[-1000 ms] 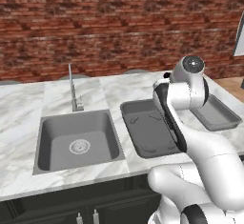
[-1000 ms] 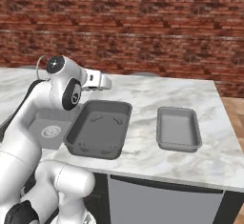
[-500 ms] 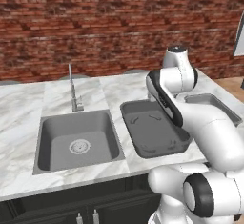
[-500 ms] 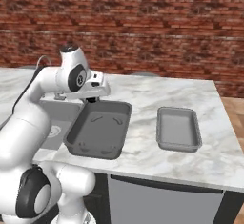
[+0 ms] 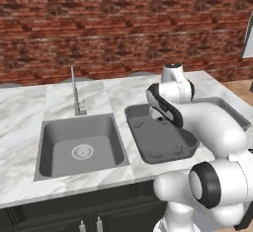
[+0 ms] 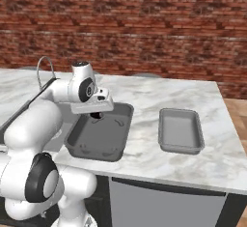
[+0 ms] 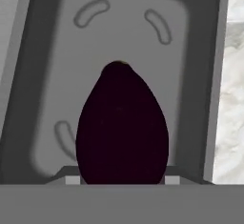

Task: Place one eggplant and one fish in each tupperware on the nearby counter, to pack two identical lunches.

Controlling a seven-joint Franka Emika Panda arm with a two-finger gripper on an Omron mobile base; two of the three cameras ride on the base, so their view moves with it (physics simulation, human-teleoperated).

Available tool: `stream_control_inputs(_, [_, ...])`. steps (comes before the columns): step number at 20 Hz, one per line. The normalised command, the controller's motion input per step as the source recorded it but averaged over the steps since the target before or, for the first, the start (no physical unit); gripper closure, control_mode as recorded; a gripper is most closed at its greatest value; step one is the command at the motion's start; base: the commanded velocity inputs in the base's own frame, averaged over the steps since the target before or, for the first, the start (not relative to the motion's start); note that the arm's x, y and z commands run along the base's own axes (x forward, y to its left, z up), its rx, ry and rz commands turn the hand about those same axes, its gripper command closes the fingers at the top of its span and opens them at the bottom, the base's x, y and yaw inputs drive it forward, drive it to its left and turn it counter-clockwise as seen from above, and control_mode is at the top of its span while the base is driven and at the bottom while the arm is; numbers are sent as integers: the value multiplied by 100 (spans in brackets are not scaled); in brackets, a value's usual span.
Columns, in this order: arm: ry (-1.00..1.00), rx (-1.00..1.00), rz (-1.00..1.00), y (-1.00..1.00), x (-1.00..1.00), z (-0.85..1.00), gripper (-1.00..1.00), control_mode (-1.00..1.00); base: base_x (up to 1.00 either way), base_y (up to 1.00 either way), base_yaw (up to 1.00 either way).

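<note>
A glossy, almost black eggplant [image 7: 121, 127] sits between my gripper's [image 7: 121, 180] fingers, which are shut on its wide end. It hangs over the floor of the large dark grey tupperware [image 7: 124, 32], well inside its walls. In the right base view the gripper [image 6: 96, 115] points down into that tub [image 6: 101, 139], with the eggplant [image 6: 96, 116] a dark spot under the hand. The smaller, lighter tupperware [image 6: 179, 130] stands apart to the right on the marble counter [image 6: 144, 95]. In the left base view my arm hides part of the large tub [image 5: 158, 139]. No fish is in view.
A steel sink [image 5: 79, 144] with a faucet [image 5: 75, 90] is set into the counter [image 5: 113, 90] left of the large tub. A red brick wall runs along the back. The counter ends just right of the small tub [image 5: 232, 112].
The arm has come down lower, and the hand now hangs over the large tub with the eggplant still in it.
</note>
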Motion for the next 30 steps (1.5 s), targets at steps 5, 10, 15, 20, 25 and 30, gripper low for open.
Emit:
stream_control_inputs(5, [-18, 0, 0, 4, 18, -37, 100, -100, 0, 0, 0])
stream_control_inputs(10, [-24, 0, 0, 12, 21, -33, 100, -100, 0, 0, 0])
stream_control_inputs(15, [-3, 0, 0, 12, 18, -34, 100, -100, 0, 0, 0])
stream_control_inputs(20, [1, 0, 0, 1, 26, -15, 100, -100, 0, 0, 0])
stream_control_inputs(25, [1, 0, 0, 0, 30, -2, -100, -100, 0, 0, 0])
stream_control_inputs(30, [0, 0, 0, -1, 15, -11, -100, -100, 0, 0, 0])
